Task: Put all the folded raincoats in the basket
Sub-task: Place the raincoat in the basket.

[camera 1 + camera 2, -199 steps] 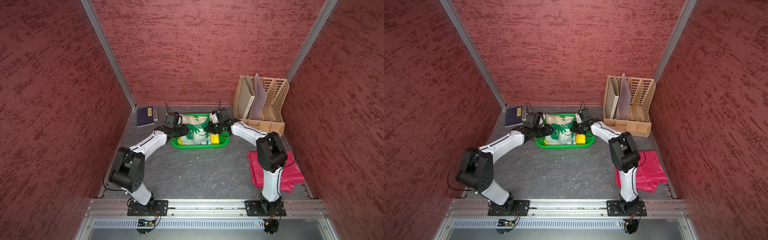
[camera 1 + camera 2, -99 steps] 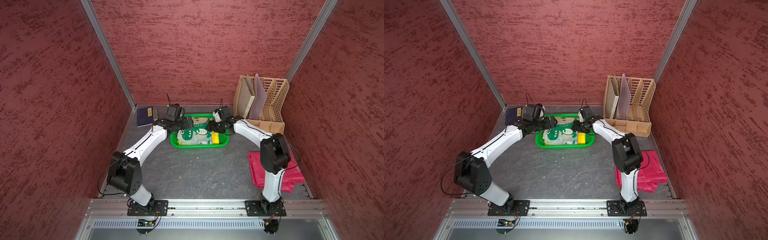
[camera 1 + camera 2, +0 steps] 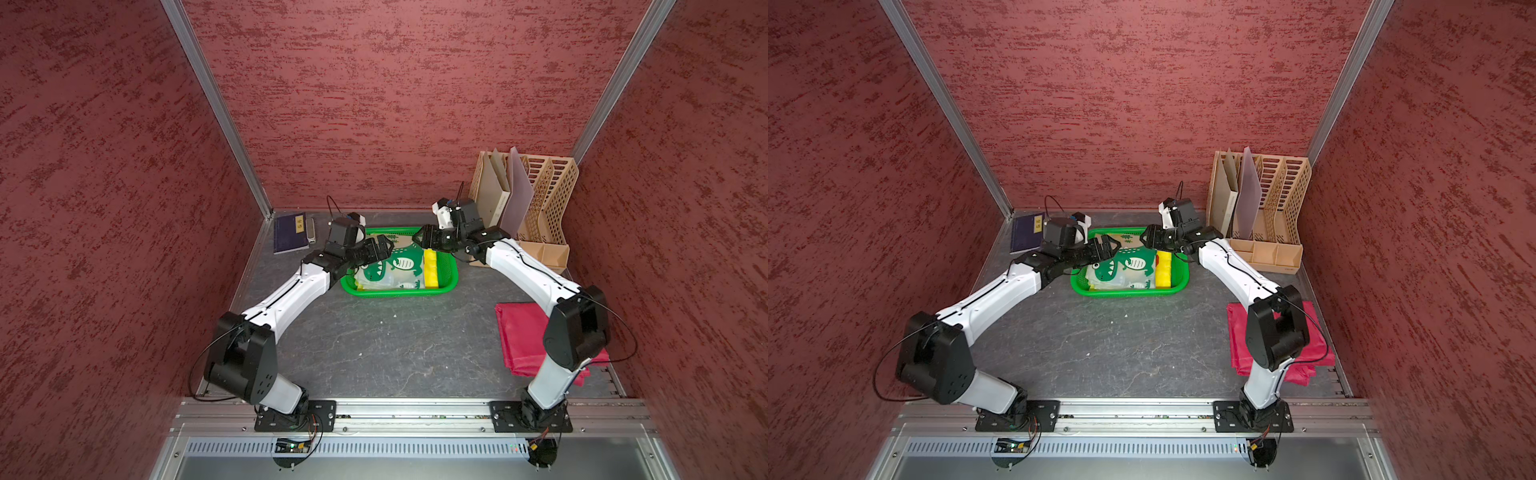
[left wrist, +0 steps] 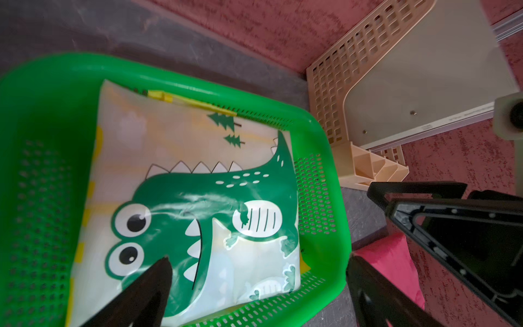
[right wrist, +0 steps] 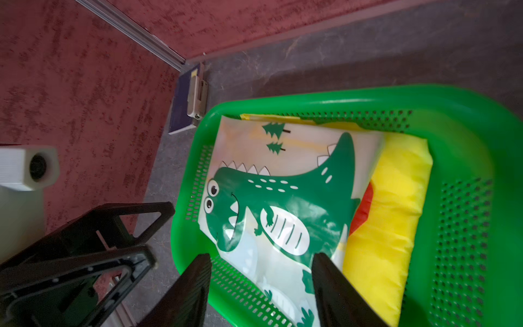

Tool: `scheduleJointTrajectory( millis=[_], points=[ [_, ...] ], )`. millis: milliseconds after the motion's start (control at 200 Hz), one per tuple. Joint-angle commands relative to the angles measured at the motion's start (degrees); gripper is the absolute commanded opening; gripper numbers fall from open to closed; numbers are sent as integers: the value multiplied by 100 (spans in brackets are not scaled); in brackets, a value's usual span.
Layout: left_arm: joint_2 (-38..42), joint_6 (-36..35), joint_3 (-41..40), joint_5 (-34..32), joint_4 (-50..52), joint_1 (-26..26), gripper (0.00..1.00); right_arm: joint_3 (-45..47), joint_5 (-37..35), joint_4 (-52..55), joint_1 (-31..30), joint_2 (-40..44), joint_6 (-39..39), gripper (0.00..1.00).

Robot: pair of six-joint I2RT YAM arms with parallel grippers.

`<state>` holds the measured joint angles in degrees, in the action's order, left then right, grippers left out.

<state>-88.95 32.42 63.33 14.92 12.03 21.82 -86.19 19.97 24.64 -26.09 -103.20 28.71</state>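
Observation:
The folded raincoat [image 3: 399,268] [image 3: 1125,270], translucent white with a green dinosaur print and a yellow fold [image 3: 431,270], lies flat inside the green basket [image 3: 399,292] [image 3: 1125,293]. My left gripper [image 3: 384,245] [image 3: 1111,245] hovers open over the basket's left end, holding nothing. My right gripper [image 3: 419,239] [image 3: 1144,239] hovers open over the far right corner, also holding nothing. In the left wrist view the raincoat [image 4: 198,198] fills the basket [image 4: 322,133] below the wide-open left gripper [image 4: 258,257]. The right wrist view shows the raincoat [image 5: 283,198] and basket [image 5: 452,113] under the open right gripper [image 5: 261,255].
A tall beige file organizer [image 3: 536,208] stands at the back right, close to the right arm. A dark blue book [image 3: 289,232] lies at the back left. A red cloth [image 3: 519,336] lies on the right, by the right arm's base. Red walls enclose three sides.
Both grippers opened and let go of the raincoat, then rose and drew back from the basket's middle. The raincoat has settled flat in the basket.

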Motion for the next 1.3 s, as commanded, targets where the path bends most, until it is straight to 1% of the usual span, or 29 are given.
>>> scheduleJointTrajectory(
  millis=[0,75,140,250,356,421,426,481,531,571,641,681,716,766,826,892,952,997,1082,1147,1207,1297],
  points=[
    [-286,429,-319,305,-978,15,100,372,143,-411,-135,-434,303,60],
    [-565,400,-266,348,-901,10,100,487,165,-564,-147,-638,337,59],
    [-714,310,-136,347,-687,11,100,595,135,-718,-154,-627,346,58],
    [-532,80,212,153,-92,55,100,634,189,-912,-149,-312,255,59],
    [-24,-336,831,-445,873,239,100,508,181,-937,-148,170,204,61],
    [360,-596,1202,-821,1529,444,100,633,105,-1133,-151,573,262,62],
    [391,-614,1227,-924,1529,466,100,654,96,-1153,-146,604,269,62],
    [790,-820,1323,-1433,1960,709,100,895,-57,-1342,-146,993,301,62],
    [1213,-888,1181,-1833,2148,947,100,1103,-275,-1351,-148,1315,286,63],
    [1565,-778,985,-1954,2286,1045,100,1253,-505,-1247,-144,1557,231,63],
    [2170,-350,603,-1980,2543,1095,100,1605,-1020,-948,-150,1936,200,63],
    [2490,-93,382,-1984,2707,1146,100,1858,-1373,-843,-144,2253,346,63],
    [2800,-7,246,-1947,2830,1234,100,2108,-1535,-880,-146,2434,505,63],
    [3163,77,206,-2077,3199,1401,100,2454,-1520,-1076,-156,2634,720,63],
    [3516,247,291,-2405,3718,1593,100,2738,-1452,-1316,-243,2755,1012,62],
    [3826,536,306,-2476,4090,1727,100,2892,-1384,-1465,-463,2718,1329,62],
    [4084,871,132,-2453,4190,1871,100,2777,-1205,-1480,-707,2604,1194,61],
    [4257,1042,-61,-2434,4091,2012,100,2484,-1337,-1076,-881,2528,936,61],
    [4370,1318,-326,-2656,3889,2351,100,1936,-2117,24,-1070,2509,474,62],
    [4239,1345,-337,-2833,3719,2624,100,1829,-2629,624,-1079,2675,339,64],
    [3957,1296,-165,-3054,3683,2888,100,1983,-2853,807,-1074,2981,172,65],
    [3341,1086,387,-3475,3890,3263,100,2247,-3253,1027,-1070,3437,-7,67]
  ],
)
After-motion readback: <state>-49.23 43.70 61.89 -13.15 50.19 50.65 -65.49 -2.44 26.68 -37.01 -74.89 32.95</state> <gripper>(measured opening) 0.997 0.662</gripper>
